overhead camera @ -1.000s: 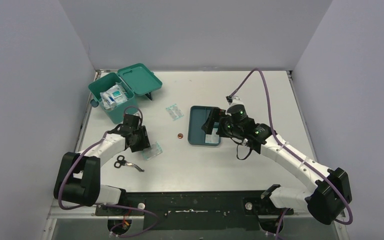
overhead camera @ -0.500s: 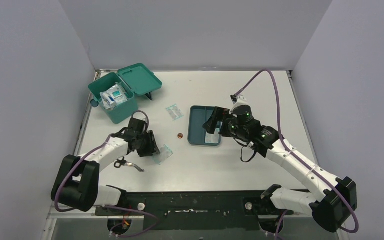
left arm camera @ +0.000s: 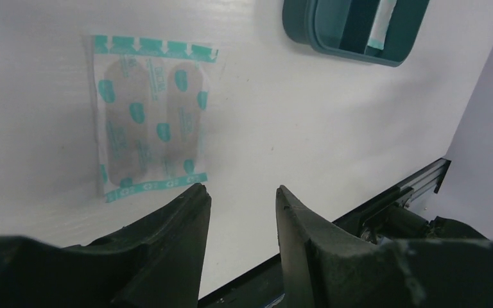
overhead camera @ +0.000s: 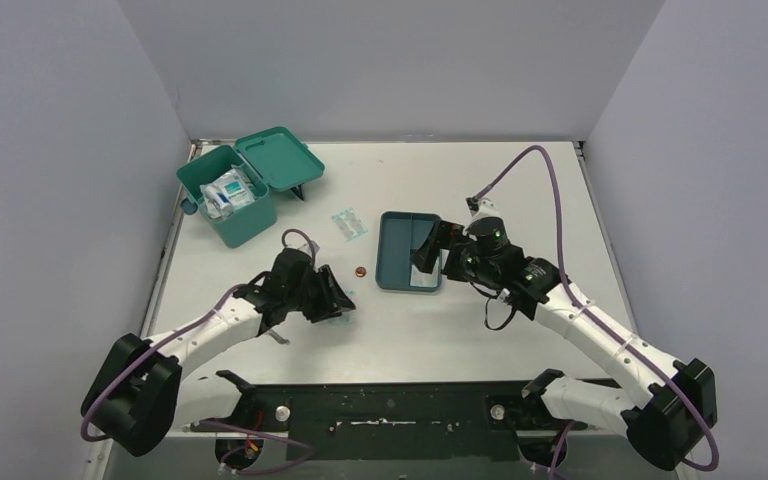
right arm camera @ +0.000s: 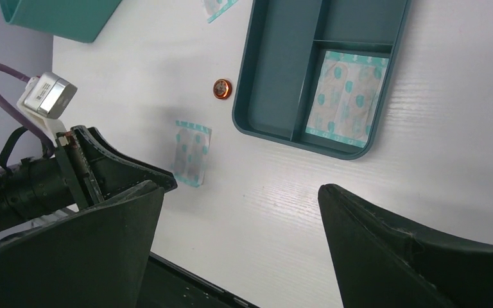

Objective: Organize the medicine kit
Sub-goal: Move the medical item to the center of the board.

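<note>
Well behind the left fingers (left arm camera: 183, 221), the open medicine kit (overhead camera: 247, 228) holds white packets (overhead camera: 225, 192). Before the wide, empty right fingers (right arm camera: 391, 244), the tray (right arm camera: 276, 77) holds plasters (right arm camera: 346, 96). The left fingers, half-open and empty, have slid trayward.

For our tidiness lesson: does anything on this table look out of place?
Yes. One plaster packet lies loose before the left claw; a second packet and a small copper disc lie stray beside the tray.

Wide-spread right tool (right arm camera: 241, 192) over a divided tray (right arm camera: 276, 70) with one plaster packet (right arm camera: 345, 96), a second packet (right arm camera: 192, 153) near a copper disc (right arm camera: 222, 88)
</note>
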Controlling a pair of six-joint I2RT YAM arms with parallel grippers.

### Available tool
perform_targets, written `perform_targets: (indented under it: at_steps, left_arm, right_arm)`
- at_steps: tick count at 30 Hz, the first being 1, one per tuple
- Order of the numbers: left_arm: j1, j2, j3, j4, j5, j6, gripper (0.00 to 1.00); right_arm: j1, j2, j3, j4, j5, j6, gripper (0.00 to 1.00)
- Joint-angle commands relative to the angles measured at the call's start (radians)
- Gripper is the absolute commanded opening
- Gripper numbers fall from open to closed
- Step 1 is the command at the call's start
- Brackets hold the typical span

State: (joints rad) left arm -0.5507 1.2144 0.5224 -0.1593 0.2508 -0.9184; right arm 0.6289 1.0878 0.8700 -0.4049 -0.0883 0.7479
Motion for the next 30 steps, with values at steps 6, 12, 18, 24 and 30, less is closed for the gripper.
perform_targets:
  at_steps: [6,12,18,24,30]
  left_arm:
    - [0.151,0.025,0.128,-0.042,0.012,0.21,0.41]
    - [0.207,0.199,0.215,-0.123,0.062,0.442,0.43]
    - [0.209,0.298,0.271,-0.114,0.083,0.486,0.44]
    - [0.21,0.348,0.282,-0.129,0.045,0.514,0.44]
    - [0.209,0.377,0.249,-0.062,0.128,0.476,0.39]
  right_arm:
    - [-0.003,0.004,-0.048,0.075,-0.013,0.193,0.92]
    - [0.0,0.011,-0.069,0.098,-0.017,0.207,0.91]
    - [0.006,0.04,-0.067,0.104,-0.027,0.177,0.91]
    - [0.01,0.045,-0.064,0.109,-0.034,0.164,0.91]
    - [0.009,0.043,-0.073,0.119,-0.043,0.148,0.91]
